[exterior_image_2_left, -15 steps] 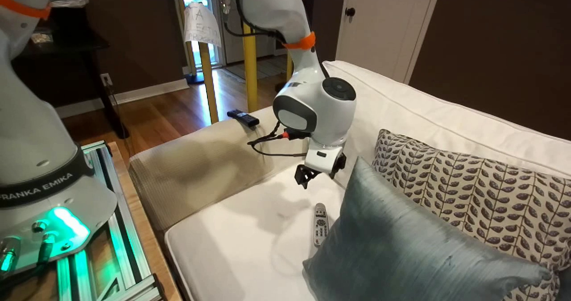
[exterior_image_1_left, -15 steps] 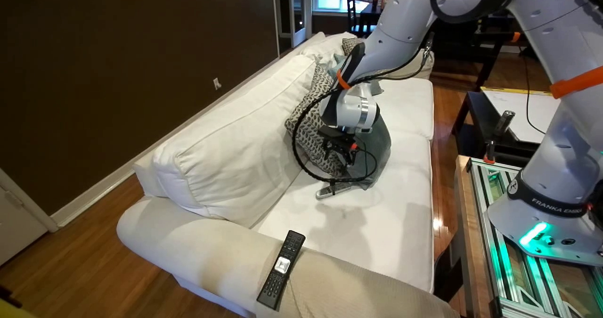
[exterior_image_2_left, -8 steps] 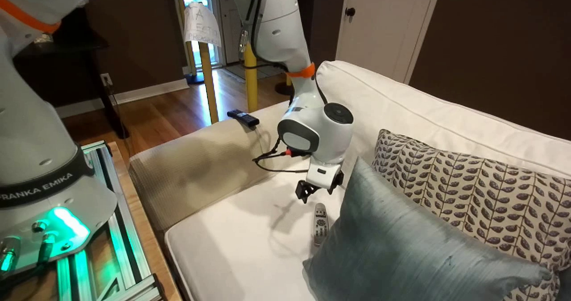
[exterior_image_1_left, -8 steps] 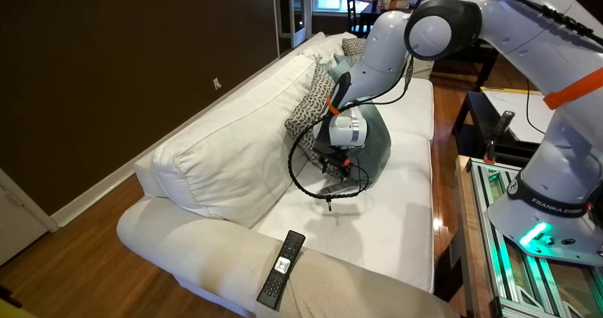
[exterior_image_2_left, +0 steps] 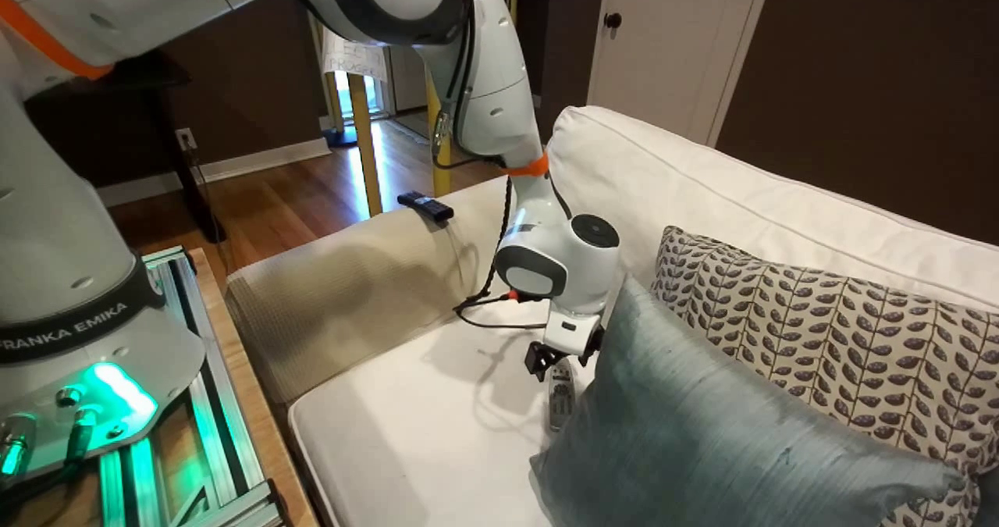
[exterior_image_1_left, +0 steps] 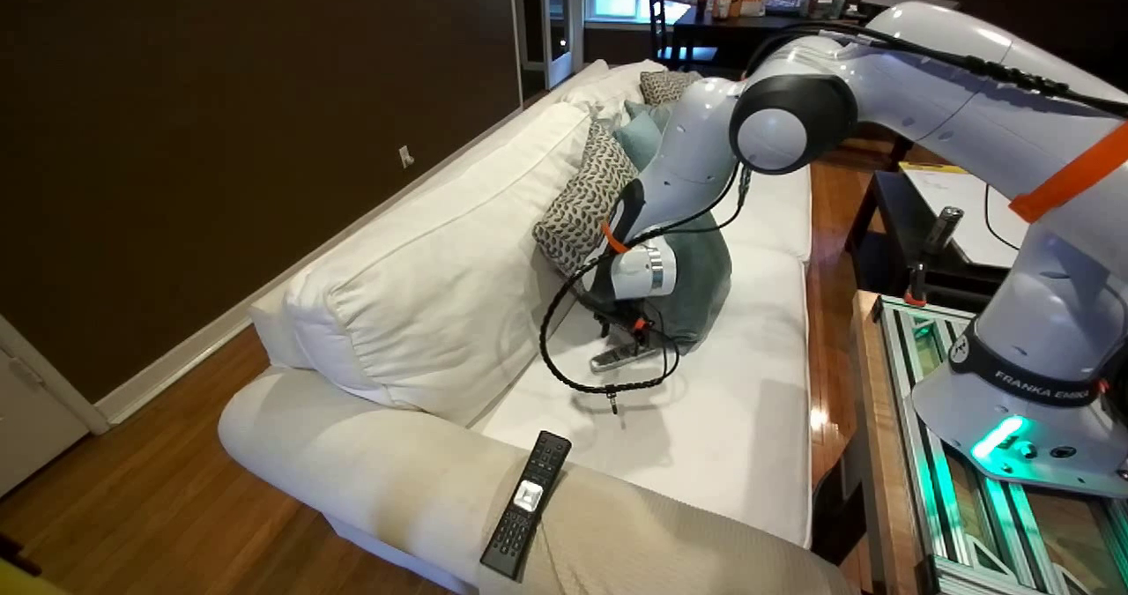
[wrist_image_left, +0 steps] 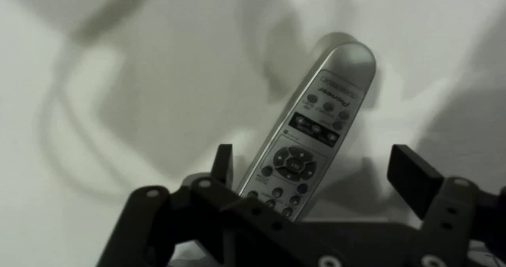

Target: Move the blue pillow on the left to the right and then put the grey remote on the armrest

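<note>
Wrist view: grey remote (wrist_image_left: 306,132) face up on the seat (wrist_image_left: 189,33), between jaws that stand spread and released, bare seat showing on either side of it.
Pillow half: blue pillow (exterior_image_2_left: 726,425) tilted before the patterned pillow (exterior_image_2_left: 819,340); judged done, since the grey remote lies exposed, though where the pillow began cannot be told.
Remote half: not yet done; in both exterior views the grey remote lies on the seat, just beside the blue pillow (contact unclear) and well apart from the armrest (exterior_image_1_left: 414,480). Approach judged under way; grasp, lift, carry and release are left.
Grey remote: slim silvery shell, probably hard plastic; one rounded end, the opposite end hidden by the jaws; small dark buttons, a ring of keys about a central one, a black key strip, brand lettering reading upside down.
Blue pillow: silky sheen with fine streaks; pointed corners, plump middle; likely soft and yielding.
Patterned pillow: pale cloth, rows of dark leaves on stems.
Armrest: broad, rounded, cream upholstery, partly under a ribbed cover (exterior_image_2_left: 335,316) of tan cloth; the curve may let a slim remote slide.
Black remote (exterior_image_1_left: 526,505): long bar resting on the armrest, silvery square at its middle.
Seat: smooth white cloth, faintly creased, crossed by soft shadows.
Sofa back (exterior_image_1_left: 441,251): thick white cushion, puckered at the near corner.
</note>
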You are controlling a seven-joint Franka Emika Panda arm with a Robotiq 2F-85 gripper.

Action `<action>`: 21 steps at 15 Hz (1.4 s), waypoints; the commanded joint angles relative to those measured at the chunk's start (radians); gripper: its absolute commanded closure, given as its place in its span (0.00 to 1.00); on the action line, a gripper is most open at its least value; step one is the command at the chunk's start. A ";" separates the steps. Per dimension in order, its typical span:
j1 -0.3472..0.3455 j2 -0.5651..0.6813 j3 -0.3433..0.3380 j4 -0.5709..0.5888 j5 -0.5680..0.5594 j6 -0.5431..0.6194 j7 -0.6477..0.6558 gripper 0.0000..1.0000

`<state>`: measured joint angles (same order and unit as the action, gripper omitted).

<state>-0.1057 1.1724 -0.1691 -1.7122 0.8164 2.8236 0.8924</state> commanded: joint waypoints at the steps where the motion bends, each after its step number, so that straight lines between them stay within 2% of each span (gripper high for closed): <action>1: 0.010 0.102 -0.019 0.113 -0.041 -0.009 0.072 0.00; 3: 0.003 0.134 -0.012 0.155 -0.061 -0.010 0.078 0.00; 4: 0.007 0.146 -0.015 0.169 -0.069 -0.020 0.091 0.25; 5: 0.008 0.158 -0.015 0.182 -0.077 -0.011 0.098 0.26; 11: 0.017 0.164 -0.014 0.202 -0.116 -0.013 0.140 0.72; 16: 0.009 0.113 0.024 0.162 -0.134 -0.055 0.129 0.73; 21: -0.029 -0.033 0.115 0.043 -0.136 -0.152 -0.009 0.73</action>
<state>-0.1007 1.2546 -0.1033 -1.5630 0.6999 2.7237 0.9561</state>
